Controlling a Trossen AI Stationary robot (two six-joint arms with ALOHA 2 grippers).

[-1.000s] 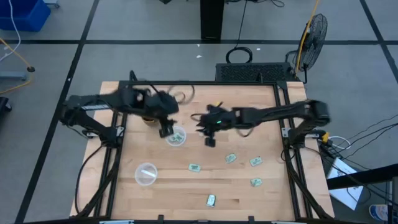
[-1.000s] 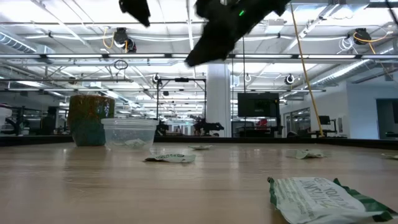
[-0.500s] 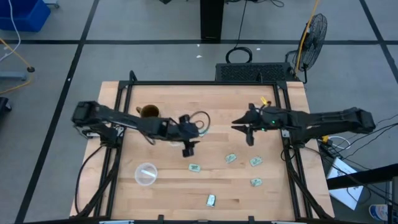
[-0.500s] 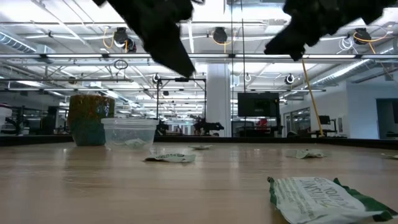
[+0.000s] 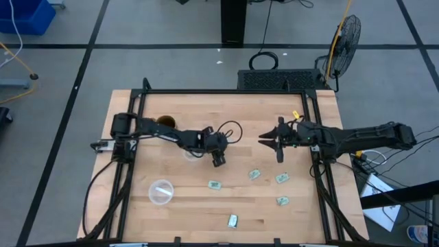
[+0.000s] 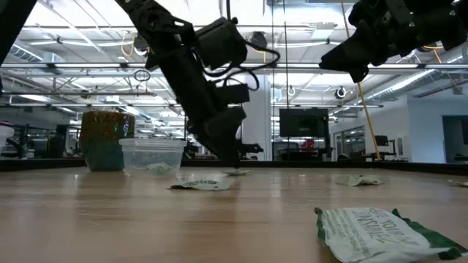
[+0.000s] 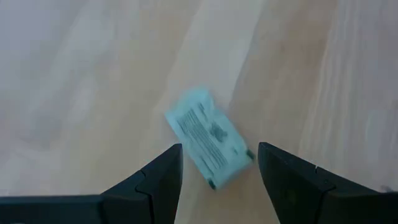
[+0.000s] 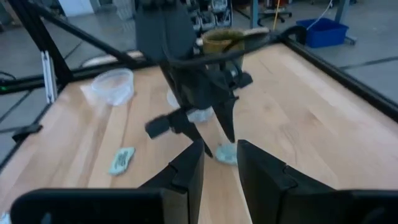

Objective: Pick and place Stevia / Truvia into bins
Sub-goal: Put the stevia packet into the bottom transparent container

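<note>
From above, the left gripper (image 5: 218, 160) hangs low over mid-table, just past a clear cup (image 5: 193, 150) that sits on its arm side; a second cup (image 5: 161, 191) lies well off toward the near edge. Loose sachets (image 5: 254, 174) are scattered beyond it, nearer the right gripper (image 5: 278, 143), which waits well apart just right of the middle

At table height, the left gripper (image 6: 225, 146) points its tips almost onto the wood beside a flat packet (image 6: 199, 185)

From the left wrist, one pale green sachet (image 7: 209, 137) lies flat between the spread fingers (image 7: 158, 180), untouched. It looks feather-light, thin and limp, likely to slide on the wood, so I would pinch across its short width, pressing down

From the right wrist, that arm's own fingers (image 8: 186, 165) stand slightly apart, empty, facing the left gripper (image 8: 214, 130) and the sachet (image 8: 226, 153) under it
</note>
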